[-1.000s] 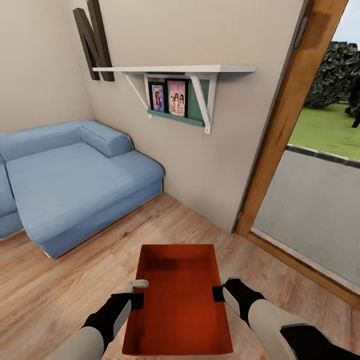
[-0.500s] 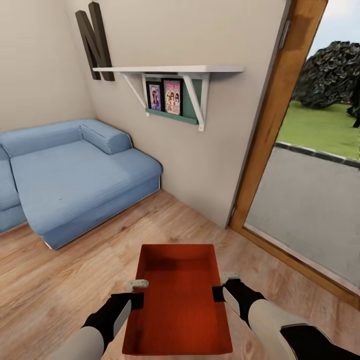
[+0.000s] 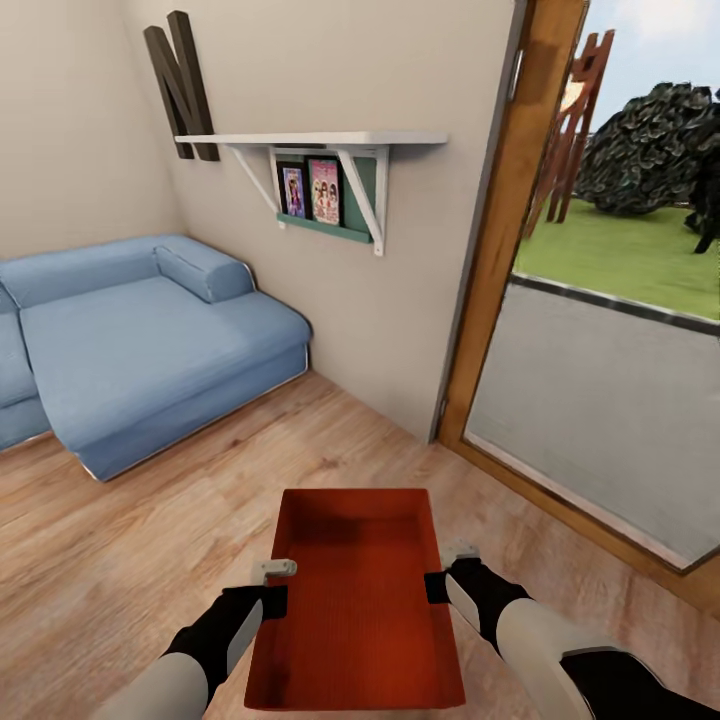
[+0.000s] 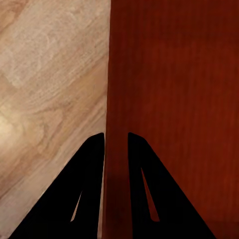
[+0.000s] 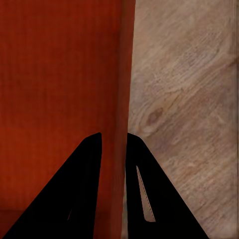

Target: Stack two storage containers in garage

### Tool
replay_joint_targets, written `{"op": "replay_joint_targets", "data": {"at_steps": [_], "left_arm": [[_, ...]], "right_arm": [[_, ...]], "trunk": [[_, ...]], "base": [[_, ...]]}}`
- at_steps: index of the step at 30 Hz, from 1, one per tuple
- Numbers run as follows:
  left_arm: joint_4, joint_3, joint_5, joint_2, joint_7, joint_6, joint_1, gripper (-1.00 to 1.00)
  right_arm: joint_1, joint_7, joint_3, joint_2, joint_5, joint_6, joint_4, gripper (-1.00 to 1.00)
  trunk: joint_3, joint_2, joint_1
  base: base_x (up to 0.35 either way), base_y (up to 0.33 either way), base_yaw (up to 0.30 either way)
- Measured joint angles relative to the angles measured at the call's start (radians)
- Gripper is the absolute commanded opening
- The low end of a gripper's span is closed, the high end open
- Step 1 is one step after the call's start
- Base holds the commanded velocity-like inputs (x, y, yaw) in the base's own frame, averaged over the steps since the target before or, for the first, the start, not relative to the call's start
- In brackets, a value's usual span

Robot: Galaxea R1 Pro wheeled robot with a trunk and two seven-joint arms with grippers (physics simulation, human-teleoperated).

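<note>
Container: one red-orange storage container (image 3: 356, 600) is carried open side up over the wood-plank floor (image 3: 120, 540) of the living room, low and central in the head view, between the two arms.
Left gripper (image 3: 272, 592): its black fingers (image 4: 89, 189) are closed on the container's left long wall, one inside and one outside.
Right gripper (image 3: 440, 580): its fingers (image 5: 87, 189) pinch the right long wall the same way.
Surroundings: blue sofa (image 3: 130, 350) at left, dark letter "N" (image 3: 180, 85) and white wall shelf (image 3: 310, 145) on the cream wall, wooden door frame (image 3: 490, 250) at right with grass and a bush (image 3: 650, 150) outside.
Change: against the earlier frames, sofa, shelf and frame sit further left and more of the doorway shows, so the camera has turned right; the container and grip look the same.
</note>
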Motion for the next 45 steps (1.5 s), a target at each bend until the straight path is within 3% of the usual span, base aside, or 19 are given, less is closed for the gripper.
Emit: {"op": "replay_joint_targets", "data": {"at_steps": [16, 30, 45], "left_arm": [[-0.001, 0.0, 0.0, 0.0, 0.0, 0.001, 0.0, -1.0], [0.0, 0.0, 0.0, 0.0, 0.0, -0.001, 0.0, -1.0], [0.0, 0.001, -0.002, -0.001, 0.0, -0.001, 0.0, -1.0]], "right_arm": [[0.0, 0.001, 0.0, 0.0, 0.0, -0.001, 0.0, -1.0], [0.0, 0.0, 0.0, 0.0, 0.0, -0.001, 0.0, -1.0], [0.0, 0.002, 0.0, -0.001, 0.001, -0.002, 0.0, -1.0]], "trunk": [[0.0, 0.0, 0.0], [0.0, 0.0, 0.0], [0.0, 0.0, 0.0]], "base": [[-0.044, -0.082, 0.184], [-0.219, -0.224, 0.034], [-0.048, -0.087, 0.233]]}}
